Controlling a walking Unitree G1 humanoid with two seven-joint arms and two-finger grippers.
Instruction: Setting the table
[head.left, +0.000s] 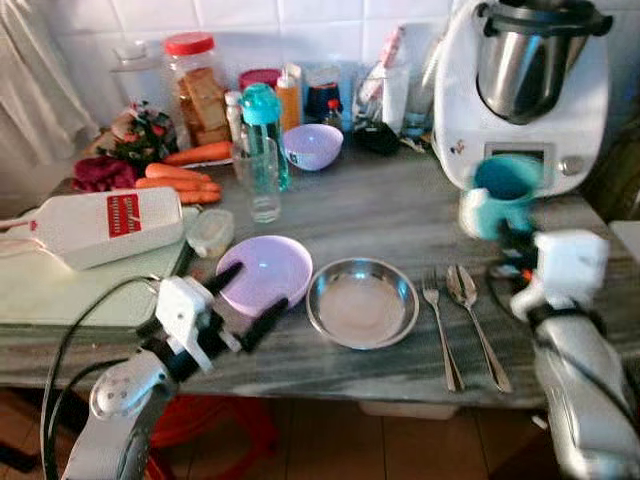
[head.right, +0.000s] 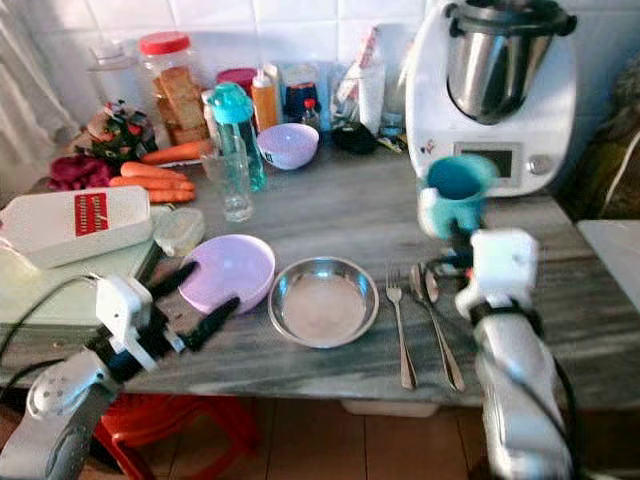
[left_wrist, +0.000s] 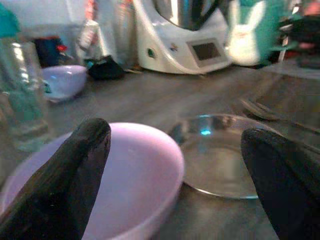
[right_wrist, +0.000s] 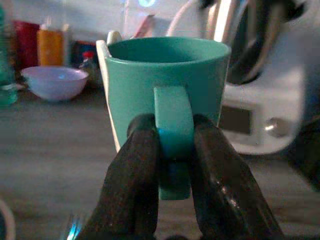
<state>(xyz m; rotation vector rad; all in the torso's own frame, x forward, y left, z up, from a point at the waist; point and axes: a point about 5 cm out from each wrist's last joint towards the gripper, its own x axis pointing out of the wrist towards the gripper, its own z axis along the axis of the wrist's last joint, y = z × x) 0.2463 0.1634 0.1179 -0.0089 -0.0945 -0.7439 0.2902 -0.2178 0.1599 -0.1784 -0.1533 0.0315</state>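
Right gripper (right_wrist: 167, 165): closed on the handle of the teal mug (head.left: 500, 192), held above the worktop (head.left: 370, 215).
Left gripper (head.left: 250, 297): wide, empty, beside the lilac bowl (head.left: 263, 272).
Already laid: steel plate (head.left: 362, 302), fork (head.left: 440, 330), spoon (head.left: 475, 325).
Left to do: put the mug down (probably near the cutlery).

Table front edge, left to right
bowl (head.left: 264, 272) at front edge; metal dish (head.left: 362, 302) touching its right; fork (head.left: 440, 330), spoon (head.left: 476, 322) right of dish; food processor (head.left: 520, 90) at back right corner; glass (head.left: 262, 178) behind bowl
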